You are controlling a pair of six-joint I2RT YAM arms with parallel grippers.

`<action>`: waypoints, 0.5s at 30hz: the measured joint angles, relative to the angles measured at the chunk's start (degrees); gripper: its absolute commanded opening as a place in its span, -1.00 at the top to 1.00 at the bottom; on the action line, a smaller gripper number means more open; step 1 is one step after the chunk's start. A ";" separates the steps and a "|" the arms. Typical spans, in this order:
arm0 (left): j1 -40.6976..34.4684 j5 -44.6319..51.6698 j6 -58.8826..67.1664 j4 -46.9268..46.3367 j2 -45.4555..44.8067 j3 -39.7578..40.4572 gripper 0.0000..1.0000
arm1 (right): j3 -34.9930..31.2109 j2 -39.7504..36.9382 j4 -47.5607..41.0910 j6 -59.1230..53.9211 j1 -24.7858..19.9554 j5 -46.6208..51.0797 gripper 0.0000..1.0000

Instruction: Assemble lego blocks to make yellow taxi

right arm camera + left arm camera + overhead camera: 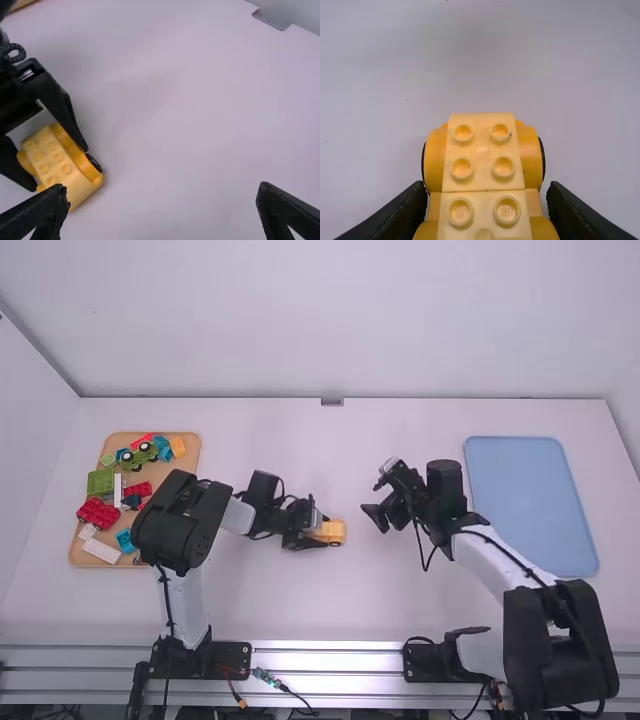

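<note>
Near the middle of the table, my left gripper [320,534] is shut on the sides of a yellow block car [333,531]. The left wrist view has the car [482,155] between the fingertips of my left gripper [486,188], pale studded blocks along its top and dark wheels at its sides. My right gripper [375,502] stands open to the right of the car, apart from it. From the right wrist, the car [60,167] lies beyond one finger of my right gripper [162,189], which has nothing between its widely parted fingertips.
A wooden tray [75,540] at the left holds red, green, blue, white and orange pieces, among them a green vehicle [140,456]. An empty-looking light blue tray [530,505] lies at the right, beyond the right forearm.
</note>
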 measured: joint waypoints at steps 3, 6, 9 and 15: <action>0.02 -0.61 0.00 -1.55 0.02 1.03 -0.36 | 0.90 -0.02 -0.09 0.35 0.00 0.74 -0.98; 0.00 -1.36 0.02 -3.45 0.00 2.36 -0.58 | 1.16 -0.02 0.00 0.63 0.00 1.09 -0.98; 0.02 -1.77 0.24 -5.81 0.00 4.31 -0.98 | 1.16 -0.02 0.00 0.74 0.00 1.68 -0.98; 0.00 -2.16 -0.02 -11.89 0.00 7.76 -0.98 | 1.16 -0.02 0.04 0.85 0.00 3.39 -0.98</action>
